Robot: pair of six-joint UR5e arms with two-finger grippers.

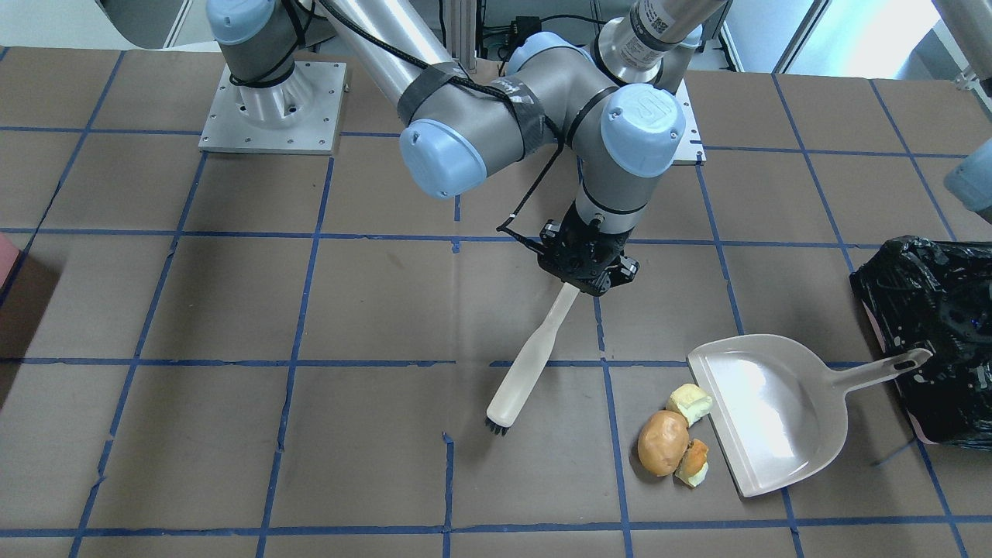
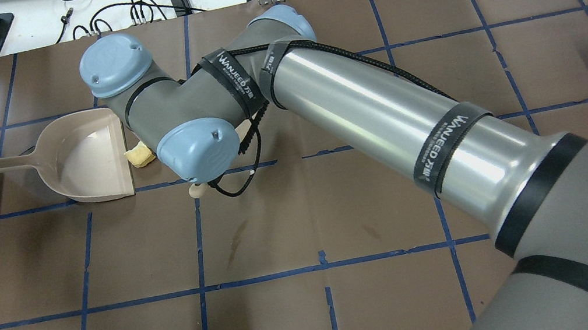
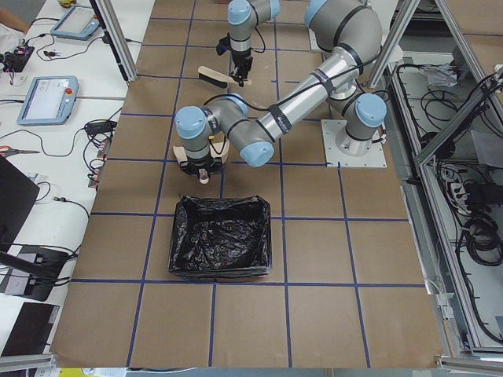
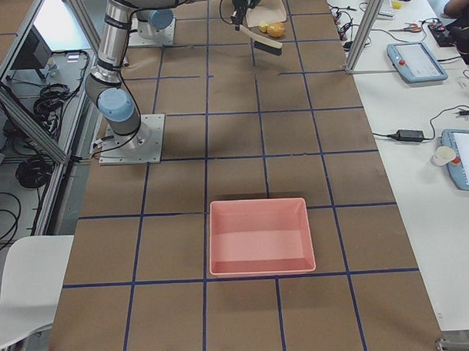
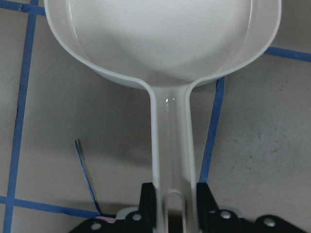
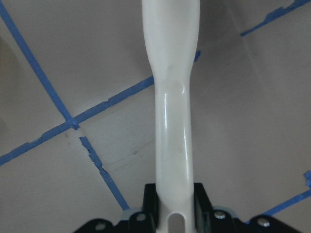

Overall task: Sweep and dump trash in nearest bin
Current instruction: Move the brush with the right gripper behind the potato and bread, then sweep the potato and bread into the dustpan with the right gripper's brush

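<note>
The trash (image 1: 692,463), a bun (image 1: 663,443) and two bread chunks (image 1: 690,403), lay on the table (image 1: 232,465) just beside the lip of the dustpan (image 1: 775,411), whose handle the left gripper (image 5: 176,199) clamped beside the black-bagged bin (image 1: 957,403); farther back, the right gripper (image 1: 577,283) clenched the tilted brush (image 1: 535,356), bristles apart from the bun

a brown table (image 1: 232,310) is crossed by a grid of blue tape lines (image 1: 232,233). a dustpan (image 1: 775,411) is shown in pale beige, and a brush (image 1: 535,356) in cream with black bristles (image 1: 497,424). a bun (image 1: 663,442) is coloured golden-brown; two chunks (image 1: 690,403) (image 1: 694,463) are pale yellow, browned at the edges. a bin (image 1: 938,333) is lined in glossy crinkled black. a tray (image 4: 260,236) is plain pink.
</note>
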